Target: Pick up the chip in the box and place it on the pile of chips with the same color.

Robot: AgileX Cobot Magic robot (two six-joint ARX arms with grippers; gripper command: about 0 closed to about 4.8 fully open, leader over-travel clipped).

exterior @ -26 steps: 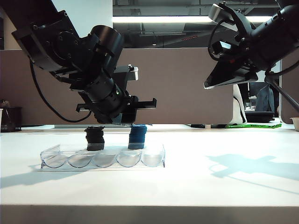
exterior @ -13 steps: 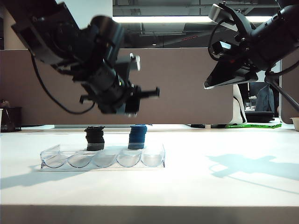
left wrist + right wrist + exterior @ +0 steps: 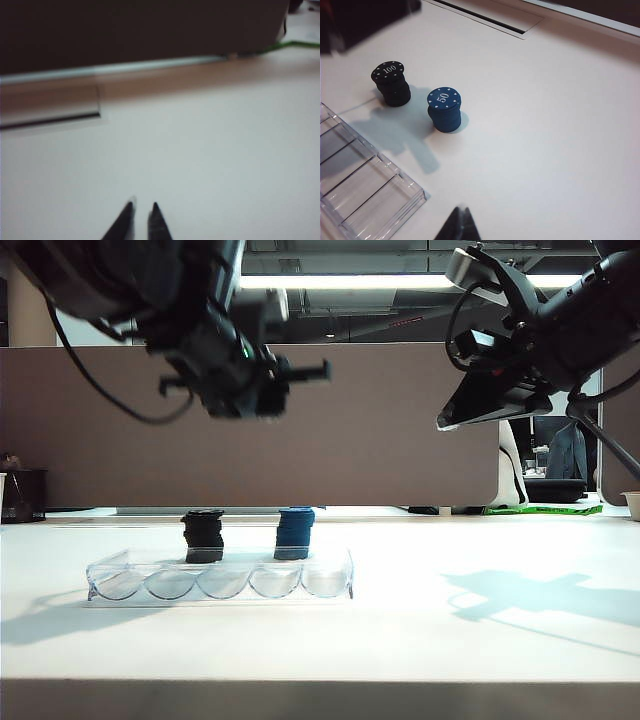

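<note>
The box (image 3: 220, 577) is a long clear tray at the table's front, and its slots (image 3: 365, 192) show nothing in them. Behind it stands the blue pile (image 3: 294, 533) (image 3: 445, 116). A dark blue chip (image 3: 443, 96) with a white 50 lies flat on top of that pile. My left gripper (image 3: 268, 398) (image 3: 142, 205) hangs high above the two stacks, its tips a narrow gap apart and empty. My right gripper (image 3: 443, 423) (image 3: 462, 210) is raised at the right, its tips together, holding nothing.
A black stack (image 3: 203, 535) (image 3: 392, 85) marked 100 stands left of the blue pile. A brown partition (image 3: 400, 420) runs behind the table. A slot cover (image 3: 490, 20) is set into the tabletop beyond the stacks.
My left gripper has risen from just above the stacks to well clear of them, with nothing in it. The right arm has not moved.
</note>
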